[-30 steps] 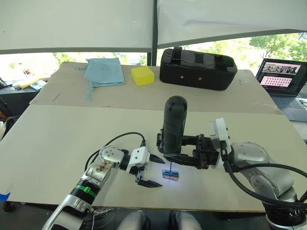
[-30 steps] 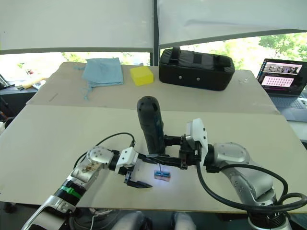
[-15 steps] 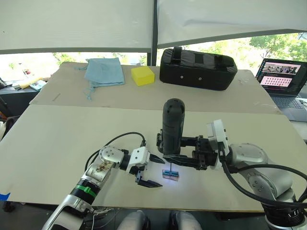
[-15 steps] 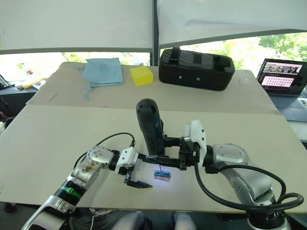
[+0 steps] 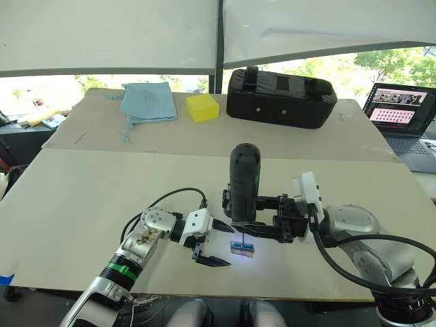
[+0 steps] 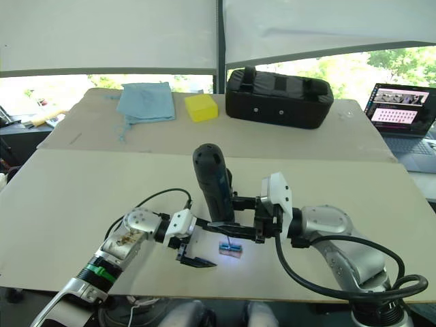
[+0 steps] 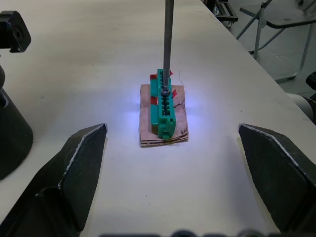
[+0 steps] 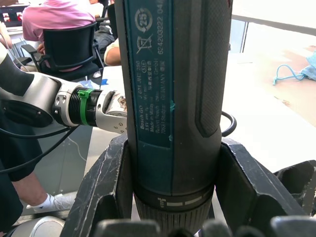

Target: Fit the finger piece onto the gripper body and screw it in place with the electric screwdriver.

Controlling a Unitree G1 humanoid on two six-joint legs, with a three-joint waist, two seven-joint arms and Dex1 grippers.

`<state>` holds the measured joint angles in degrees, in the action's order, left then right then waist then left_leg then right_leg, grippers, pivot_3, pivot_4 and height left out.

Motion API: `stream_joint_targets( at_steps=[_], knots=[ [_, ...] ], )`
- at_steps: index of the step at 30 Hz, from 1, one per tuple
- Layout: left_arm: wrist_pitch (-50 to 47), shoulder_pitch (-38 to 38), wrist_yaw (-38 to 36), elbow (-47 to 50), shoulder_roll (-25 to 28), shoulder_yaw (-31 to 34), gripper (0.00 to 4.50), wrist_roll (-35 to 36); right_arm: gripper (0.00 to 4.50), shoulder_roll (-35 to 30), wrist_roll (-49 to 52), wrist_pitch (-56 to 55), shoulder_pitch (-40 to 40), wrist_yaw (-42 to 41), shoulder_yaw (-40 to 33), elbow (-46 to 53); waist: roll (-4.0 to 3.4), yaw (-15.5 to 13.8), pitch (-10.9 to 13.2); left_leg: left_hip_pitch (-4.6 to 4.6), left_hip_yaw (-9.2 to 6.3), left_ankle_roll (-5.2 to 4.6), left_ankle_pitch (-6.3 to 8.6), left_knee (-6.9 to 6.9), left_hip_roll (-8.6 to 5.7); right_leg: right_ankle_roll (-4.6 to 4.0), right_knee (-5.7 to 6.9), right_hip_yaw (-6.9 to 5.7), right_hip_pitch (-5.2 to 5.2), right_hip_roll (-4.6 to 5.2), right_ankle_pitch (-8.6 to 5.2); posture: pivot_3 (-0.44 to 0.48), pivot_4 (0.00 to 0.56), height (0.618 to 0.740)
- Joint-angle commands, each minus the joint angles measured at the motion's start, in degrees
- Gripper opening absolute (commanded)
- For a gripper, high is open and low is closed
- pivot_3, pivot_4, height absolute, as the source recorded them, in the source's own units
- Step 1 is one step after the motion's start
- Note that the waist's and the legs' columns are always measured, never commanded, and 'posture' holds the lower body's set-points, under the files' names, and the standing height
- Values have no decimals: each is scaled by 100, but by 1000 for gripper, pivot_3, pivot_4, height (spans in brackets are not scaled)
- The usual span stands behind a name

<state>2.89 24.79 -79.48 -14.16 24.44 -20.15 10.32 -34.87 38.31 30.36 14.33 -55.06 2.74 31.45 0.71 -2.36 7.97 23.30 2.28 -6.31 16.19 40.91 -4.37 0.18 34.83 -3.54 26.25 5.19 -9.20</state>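
The right tool (image 5: pixel 253 228) is clamped around the electric screwdriver (image 5: pixel 244 180), which stands upright with its thin bit (image 7: pixel 168 44) coming down onto a small green block (image 7: pixel 163 109). That block sits on a brown pad (image 7: pixel 163 118) on the surface (image 5: pixel 82 204), lit by a bluish glow. The left tool (image 5: pixel 216 244) rests just beside the block, on the side away from the right arm, its fingers (image 7: pixel 74 173) spread wide and holding nothing (the block lies between them in the left wrist view). Well beyond the block lie a black case (image 5: pixel 281 97), a yellow block (image 5: pixel 202 107) and a blue cloth (image 5: pixel 148 101).
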Motion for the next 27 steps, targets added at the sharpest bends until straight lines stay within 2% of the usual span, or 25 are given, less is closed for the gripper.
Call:
stream_joint_targets(
  at_steps=[1, 27],
  knots=[
    [64, 113, -4, 123, -27, 1, 4500, 18, 1918, 40, 44, -264, 37, -66, -87, 103, 0, 0, 0, 0, 0, 0, 0, 0, 0, 0, 0, 0, 0, 0, 0, 0, 150, 739],
    [62, 120, 15, 114, -40, 3, 4500, 6, 1918, 111, 126, -82, 123, -46, -103, 199, 0, 1, 0, 0, 0, 0, 0, 0, 0, 0, 0, 0, 0, 0, 0, 0, 150, 739]
  ],
)
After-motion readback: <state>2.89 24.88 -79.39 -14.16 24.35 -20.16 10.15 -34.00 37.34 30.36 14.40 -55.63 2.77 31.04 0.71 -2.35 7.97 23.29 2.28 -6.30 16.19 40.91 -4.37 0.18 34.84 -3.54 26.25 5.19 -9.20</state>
